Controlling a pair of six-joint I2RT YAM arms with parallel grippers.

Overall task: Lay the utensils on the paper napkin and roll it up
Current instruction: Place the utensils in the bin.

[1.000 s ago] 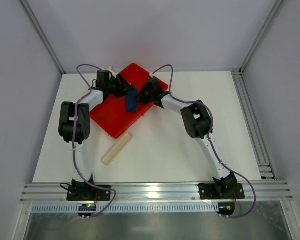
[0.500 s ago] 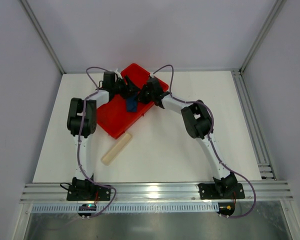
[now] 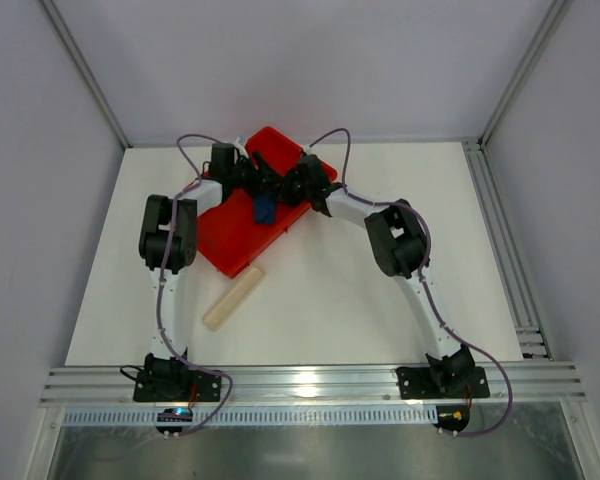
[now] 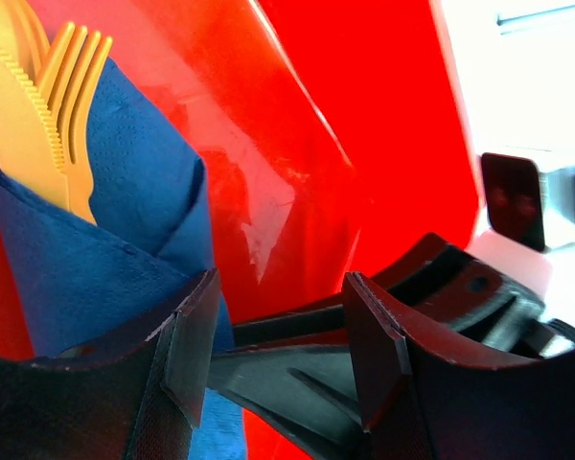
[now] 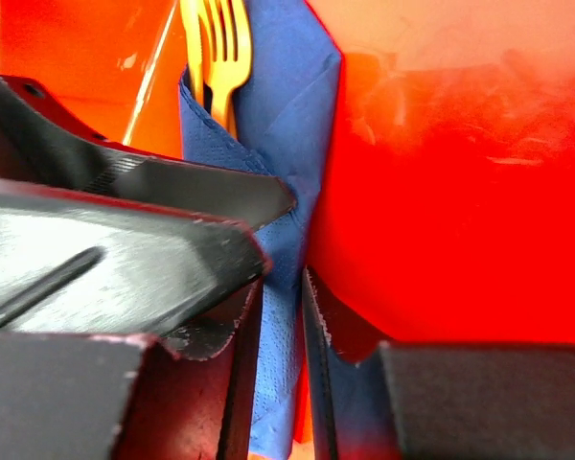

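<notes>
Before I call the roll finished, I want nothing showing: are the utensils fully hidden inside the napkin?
No, the orange utensils poke out past the edge of the napkin.

The left arm [image 3: 168, 235] and right arm [image 3: 395, 240] reach forward and bend inward until the wrists nearly meet, the left gripper [image 4: 278, 316] about half open, the right gripper [image 5: 281, 287] with jaws only a narrow slit apart.

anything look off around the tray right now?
Nothing spilled or damaged. The paper napkin is wrapped loosely around the utensils, whose tips poke out one end, on the red tray. A beige strip lies askew on the table, off the tray.
</notes>
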